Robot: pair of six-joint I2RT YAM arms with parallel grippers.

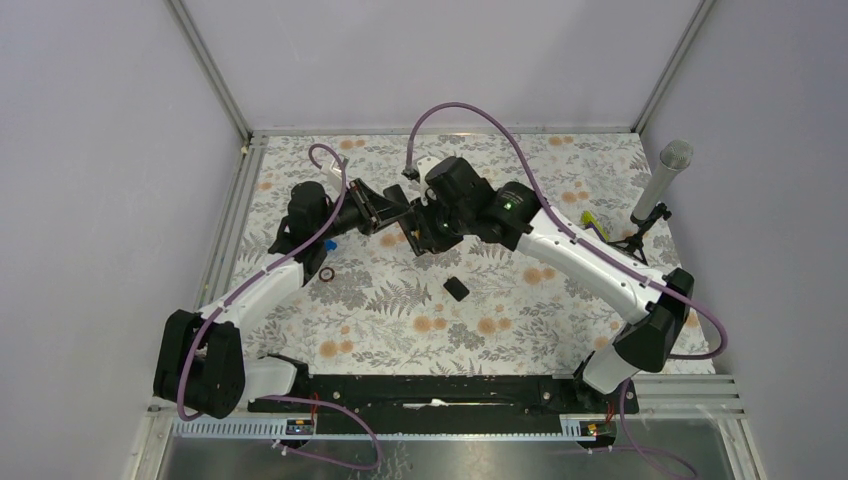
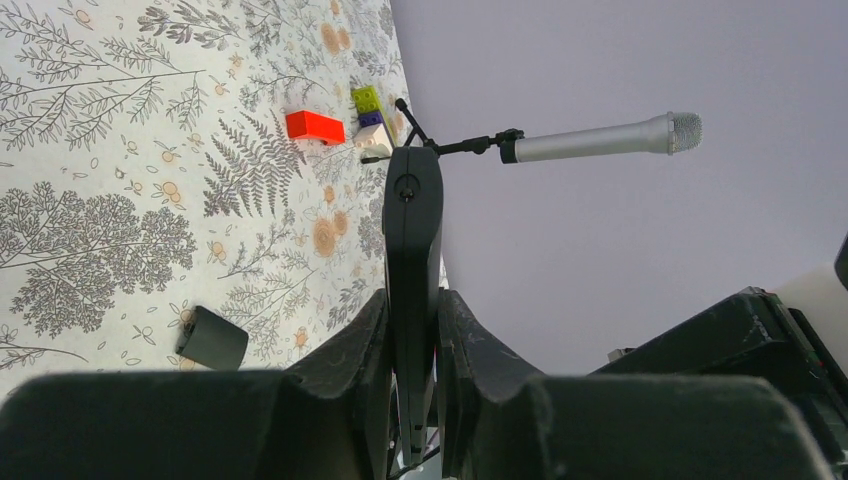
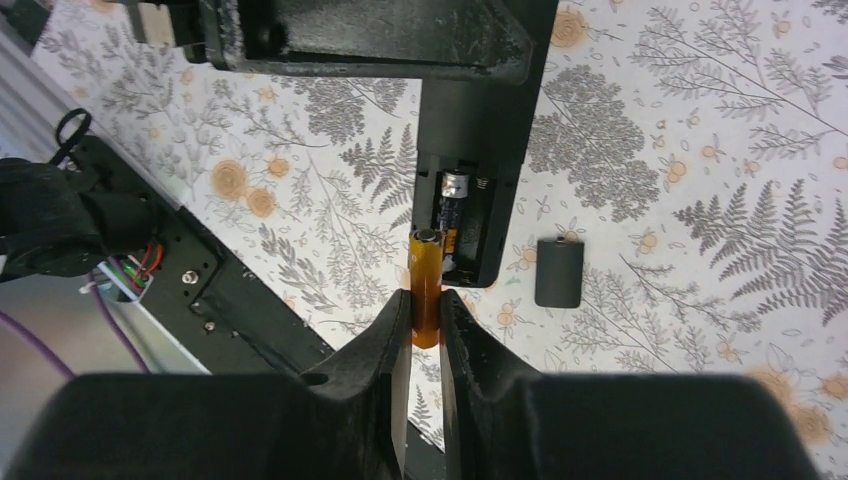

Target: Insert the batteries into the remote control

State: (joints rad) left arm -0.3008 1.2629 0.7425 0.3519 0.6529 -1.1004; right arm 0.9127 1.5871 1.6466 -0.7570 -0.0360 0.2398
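My left gripper (image 2: 412,312) is shut on the remote control (image 2: 412,240), a slim black bar that it holds above the mat. In the right wrist view the remote (image 3: 470,120) hangs with its battery compartment open. One battery (image 3: 455,188) lies inside the compartment. My right gripper (image 3: 425,312) is shut on a second, amber-looking battery (image 3: 425,280), whose tip is at the compartment's near left corner. The small black back cover (image 3: 558,272) lies flat on the mat beside it. It also shows in the top view (image 1: 456,289). Both grippers meet at mid-table (image 1: 415,222).
A grey-headed microphone (image 1: 662,180) on a stand is at the right edge. A red block (image 2: 314,125) and small coloured bricks (image 2: 367,100) lie near it. A small dark ring (image 1: 327,275) lies on the floral mat (image 1: 400,330) by the left arm.
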